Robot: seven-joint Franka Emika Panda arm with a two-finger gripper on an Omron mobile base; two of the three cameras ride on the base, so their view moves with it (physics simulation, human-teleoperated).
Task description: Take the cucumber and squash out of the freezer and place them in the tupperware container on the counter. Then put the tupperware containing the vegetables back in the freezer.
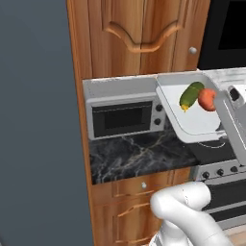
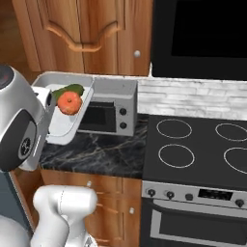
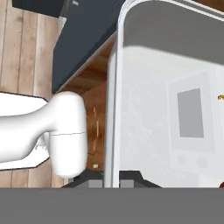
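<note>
1. Gripper (image 3: 112,183) clamped on rim of tupperware container (image 1: 194,126), raised above counter (image 1: 139,153).
2. Cucumber (image 1: 191,95) and squash (image 1: 207,99) touching inside container.
3. Grey microwave (image 1: 126,115) on counter, under wooden cabinets (image 1: 139,33); black stovetop (image 2: 198,149) alongside.

Cucumber (image 1: 191,95) and squash (image 1: 207,99) lie in the tupperware container (image 1: 194,122).

1. The left base view looks forward and down from behind the arm, onto the microwave (image 1: 126,116) and surface (image 1: 139,156).
2. The right base view shares both, adding the stovetop (image 2: 202,149).
3. The hand view sits close against the tupperware container (image 3: 166,100), facing down toward the wooden floor.
</note>
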